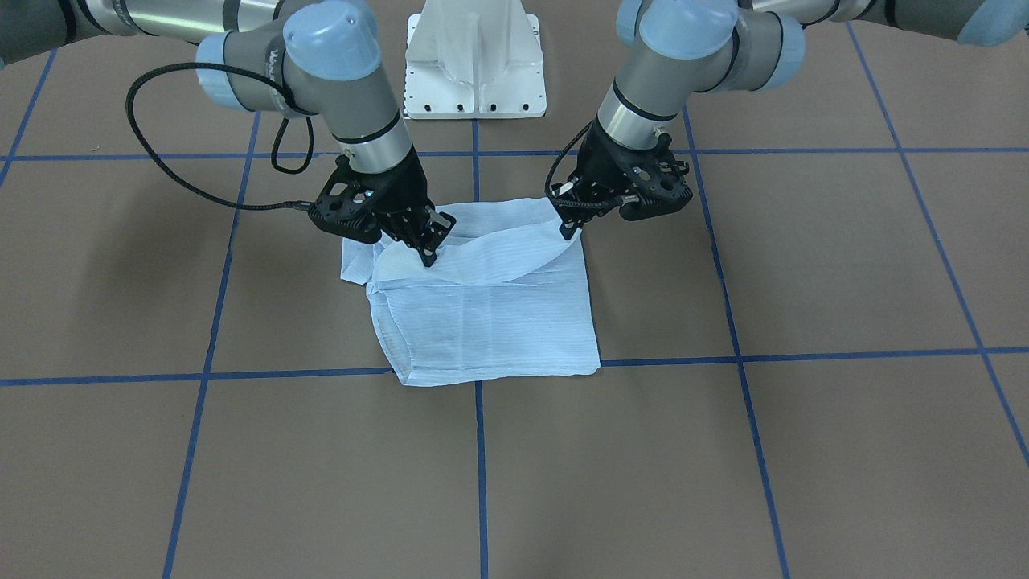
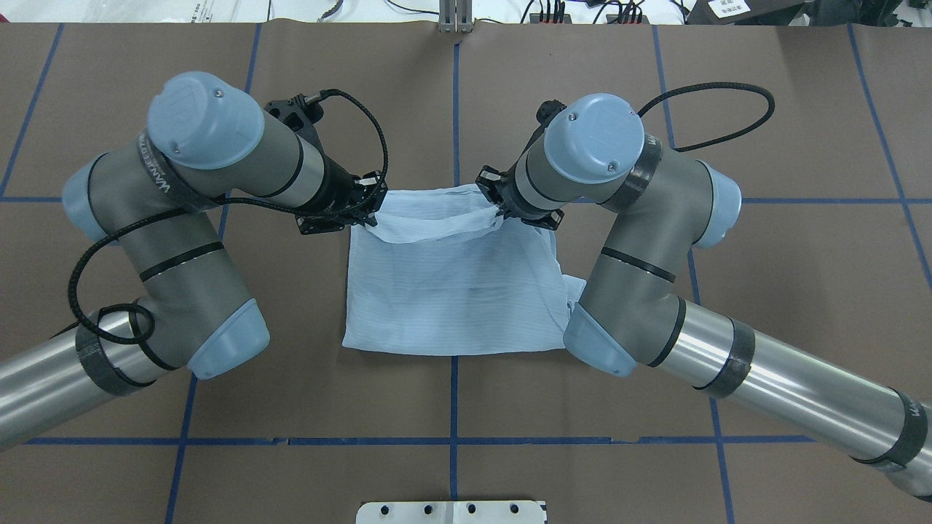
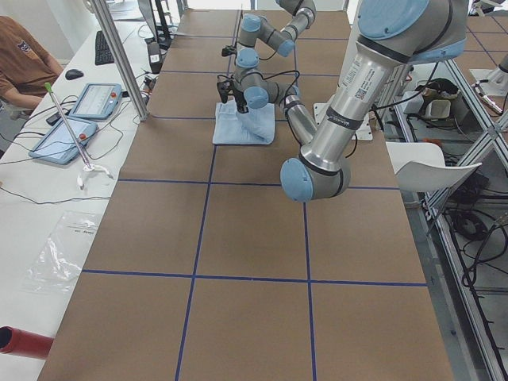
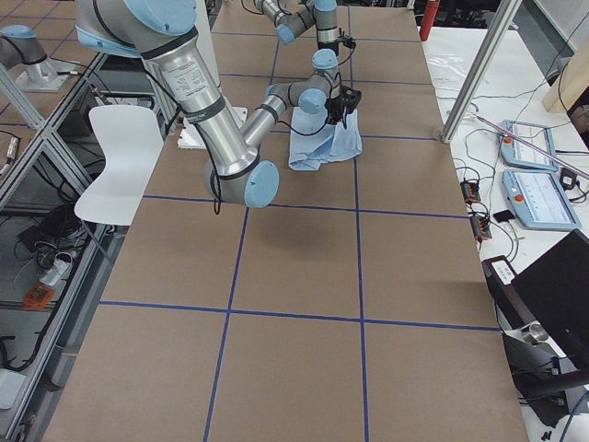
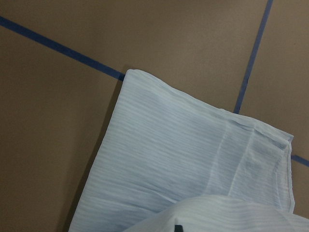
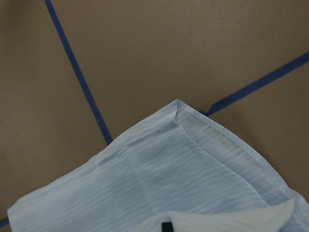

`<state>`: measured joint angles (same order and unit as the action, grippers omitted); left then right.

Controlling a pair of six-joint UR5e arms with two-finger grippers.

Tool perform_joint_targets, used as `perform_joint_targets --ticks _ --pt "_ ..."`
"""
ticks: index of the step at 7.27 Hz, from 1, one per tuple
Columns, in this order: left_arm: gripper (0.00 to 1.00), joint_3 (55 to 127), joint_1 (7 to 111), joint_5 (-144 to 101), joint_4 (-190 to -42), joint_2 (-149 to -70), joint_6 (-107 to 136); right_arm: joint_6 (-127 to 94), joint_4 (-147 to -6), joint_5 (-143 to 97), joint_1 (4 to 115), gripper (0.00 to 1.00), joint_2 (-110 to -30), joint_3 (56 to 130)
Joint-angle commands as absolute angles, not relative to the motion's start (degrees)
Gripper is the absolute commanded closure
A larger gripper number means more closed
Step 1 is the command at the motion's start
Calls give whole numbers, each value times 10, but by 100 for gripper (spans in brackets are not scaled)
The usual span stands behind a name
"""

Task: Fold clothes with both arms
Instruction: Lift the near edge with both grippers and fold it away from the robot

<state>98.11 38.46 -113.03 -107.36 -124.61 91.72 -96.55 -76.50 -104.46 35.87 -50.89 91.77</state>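
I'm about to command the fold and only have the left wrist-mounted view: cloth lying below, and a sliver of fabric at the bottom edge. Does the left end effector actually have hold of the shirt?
Observer: Yes. The front-facing view shows the left end effector shut on a raised end of the shirt.
Operator: And the right one?
Observer: The right end effector pinches the other end, and the lifted band sags between the two.
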Motion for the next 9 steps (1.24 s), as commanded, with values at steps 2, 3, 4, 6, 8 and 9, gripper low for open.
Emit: perform_joint_targets --ticks 2,3,4,6,8,9 --pt "100 908 388 -1129 -1150 -1257 917 -956 -738 -1044 372 100 -474 855" --pt "100 908 392 -1129 -1147 -1258 916 -956 -708 -1044 372 100 -473 836" --pt "100 908 395 -1129 -1143 -1256 916 -956 -699 -1044 371 100 -463 816" --pt "100 904 406 -1129 -1143 -1255 916 -956 -698 -1046 370 100 -462 811" --pt "100 886 405 -1129 -1152 -1257 916 -956 -694 -1049 369 100 -460 806" --pt "100 886 405 -1129 -1152 -1258 918 -957 -666 -1049 368 63 -460 796"
